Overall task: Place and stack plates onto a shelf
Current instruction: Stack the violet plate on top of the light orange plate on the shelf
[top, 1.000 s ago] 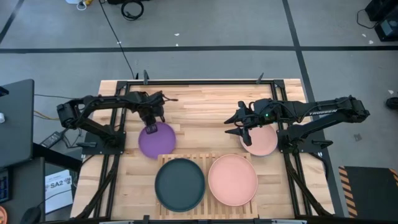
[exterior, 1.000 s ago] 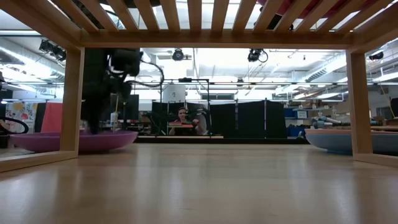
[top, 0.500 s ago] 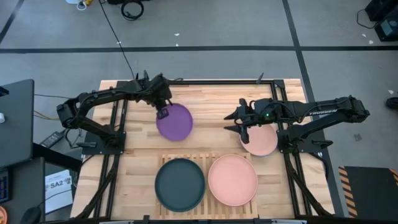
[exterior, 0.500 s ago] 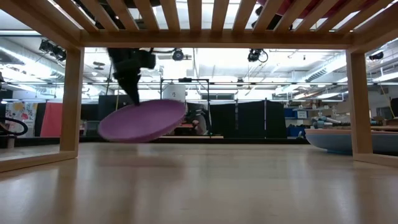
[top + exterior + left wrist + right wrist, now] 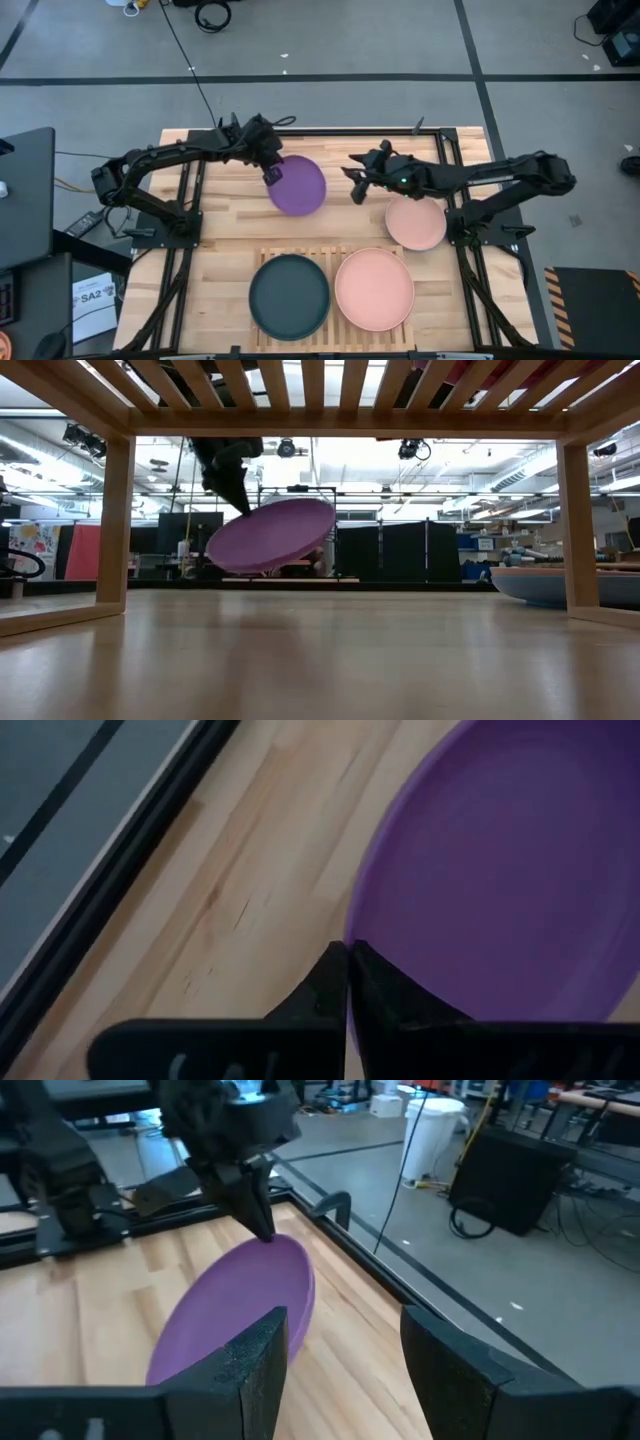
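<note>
The left tool is clamped on the rim of the purple plate and holds it in the air over the middle of the worktop, behind the shelf. In the low view the plate hangs clear of the wood and is tilted, lower on the side near the tool's arm (the far rim rides higher). The left wrist view shows the two dark fingers pressed together on the plate's edge, with bare planks beside it.

The right tool hovers just beside the purple plate, facing it, its fingers spread apart with nothing between them; in the right wrist view the plate lies ahead of that gap, with the left tool pinching its far rim.

On the shelf sit two plates side by side: a dark grey plate on the left half and a pink plate on the right half. A pale pink plate rests on a light blue plate by the right arm, near the shelf's back right corner; it seems to lie flat, though the low view shows only its edge
</note>
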Robot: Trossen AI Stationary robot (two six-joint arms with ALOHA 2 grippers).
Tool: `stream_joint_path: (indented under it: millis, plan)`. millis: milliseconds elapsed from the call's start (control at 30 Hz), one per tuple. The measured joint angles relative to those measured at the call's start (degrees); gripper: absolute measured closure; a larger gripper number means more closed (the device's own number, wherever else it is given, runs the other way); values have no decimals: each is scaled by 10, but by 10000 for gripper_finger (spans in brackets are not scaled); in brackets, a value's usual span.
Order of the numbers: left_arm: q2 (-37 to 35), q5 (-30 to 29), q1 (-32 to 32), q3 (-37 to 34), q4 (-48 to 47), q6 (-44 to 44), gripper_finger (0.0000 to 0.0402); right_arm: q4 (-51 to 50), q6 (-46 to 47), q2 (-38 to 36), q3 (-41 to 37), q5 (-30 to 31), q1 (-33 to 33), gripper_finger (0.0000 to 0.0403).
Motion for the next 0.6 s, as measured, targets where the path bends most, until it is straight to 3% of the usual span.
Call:
stream_joint_path:
  millis: [333,600]
  plan:
    - [0,0,-26,0,55,-60,393,101,1,90,0,1,-26,204]
    - [0,-5,-41,0,83,-91,393,111,0,105,0,4,-26,204]
